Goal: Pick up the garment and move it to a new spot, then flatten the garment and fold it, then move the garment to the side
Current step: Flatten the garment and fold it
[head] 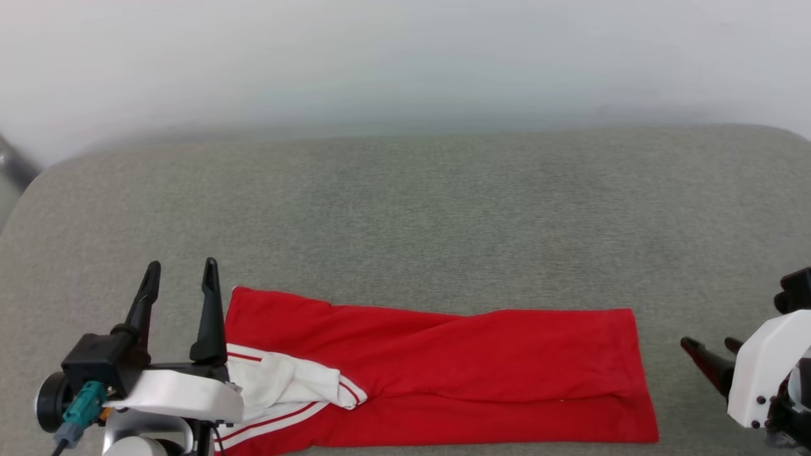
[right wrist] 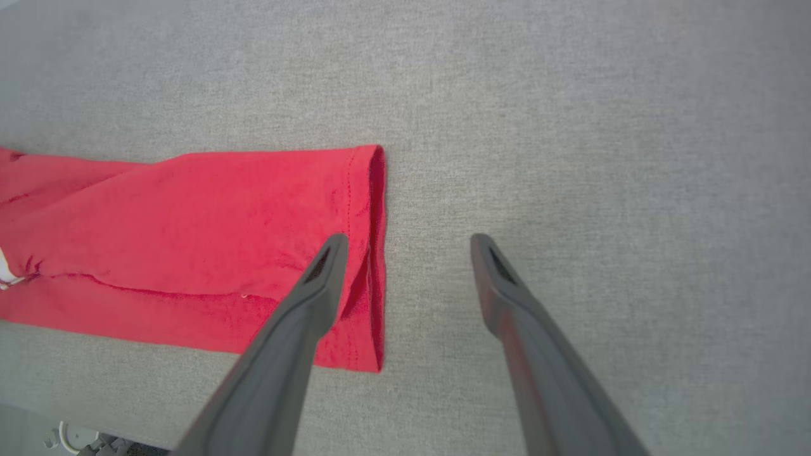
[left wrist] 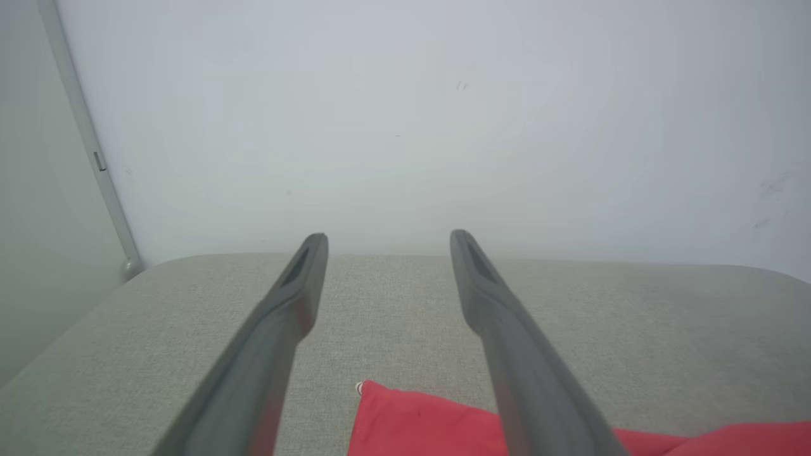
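Found left gripper (head: pixel 182 263) spread wide, gripping nothing, fingers pointing away across the grey fabric surface (head: pixel 405 209) toward the pale wall (head: pixel 405 57). Located it just beside the left end of the garment (head: pixel 475 354), inner finger close against the red corner; cannot confirm contact. Confirmed in left wrist view: left gripper (left wrist: pixel 386 237) parted and empty, with a red corner of the garment (left wrist: pixel 418 421) showing low between the fingers.

Found right gripper (head: pixel 708 342) at the lower right, near the garment's right edge but apart from it, tips pointing toward the cloth. Confirmed in right wrist view: right gripper (right wrist: pixel 408 239) wide apart and empty, one finger over the stitched hem (right wrist: pixel 377 253), the other over bare surface; cannot tell its height above the cloth.

Recorded garment (right wrist: pixel 190 234) lying as a long red band, left to right, along the near edge of the surface, folded lengthwise. Noted white sleeve (head: pixel 285 380) with red stripes resting on top at the left end.
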Robot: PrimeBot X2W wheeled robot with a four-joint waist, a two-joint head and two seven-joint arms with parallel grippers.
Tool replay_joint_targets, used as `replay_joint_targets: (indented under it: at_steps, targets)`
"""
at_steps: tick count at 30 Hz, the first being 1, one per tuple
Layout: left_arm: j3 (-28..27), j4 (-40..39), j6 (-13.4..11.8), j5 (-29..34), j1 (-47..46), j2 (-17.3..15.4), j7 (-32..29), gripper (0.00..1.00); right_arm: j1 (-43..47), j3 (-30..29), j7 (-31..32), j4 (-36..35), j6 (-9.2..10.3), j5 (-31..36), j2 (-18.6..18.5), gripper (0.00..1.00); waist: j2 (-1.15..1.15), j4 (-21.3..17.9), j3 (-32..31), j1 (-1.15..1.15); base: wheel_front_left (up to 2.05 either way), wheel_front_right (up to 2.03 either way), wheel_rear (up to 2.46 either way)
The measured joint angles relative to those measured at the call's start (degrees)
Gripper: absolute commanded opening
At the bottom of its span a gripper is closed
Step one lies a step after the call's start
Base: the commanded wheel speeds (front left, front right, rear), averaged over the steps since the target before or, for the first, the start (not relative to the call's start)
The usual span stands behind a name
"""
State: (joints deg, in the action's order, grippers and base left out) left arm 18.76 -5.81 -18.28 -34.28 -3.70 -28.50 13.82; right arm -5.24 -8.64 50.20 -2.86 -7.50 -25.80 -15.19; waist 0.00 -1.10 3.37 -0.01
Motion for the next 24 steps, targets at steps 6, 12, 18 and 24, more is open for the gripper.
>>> replay_joint_targets:
  at_steps: [6,12,18,24]
  targets:
    - [1.2,-1.1,-0.4,3.0,-0.1,2.1,0.8,1.0,0.5,0.7,1.9,4.6,0.0,0.0,1.2,1.0,0.0,2.9,1.4,0.0,0.0,0.0,0.0]
    - [2.0,-0.8,0.6,4.5,-1.7,3.7,1.0,1.0,-2.4,1.6,1.8,11.3,0.0,-0.5,1.7,1.0,0.0,5.5,4.6,0.01,0.0,0.0,0.0]
    - [2.2,0.2,1.4,5.9,-2.7,4.4,1.1,1.0,-4.5,3.3,2.9,16.5,0.0,-3.0,1.1,0.66,0.0,7.2,6.9,0.01,0.0,0.0,0.0]
    - [2.5,1.1,1.6,6.4,-2.7,4.6,1.1,1.0,-5.6,5.0,3.2,18.1,0.0,-4.5,0.8,0.0,0.0,6.7,6.8,0.01,0.0,0.0,0.0]
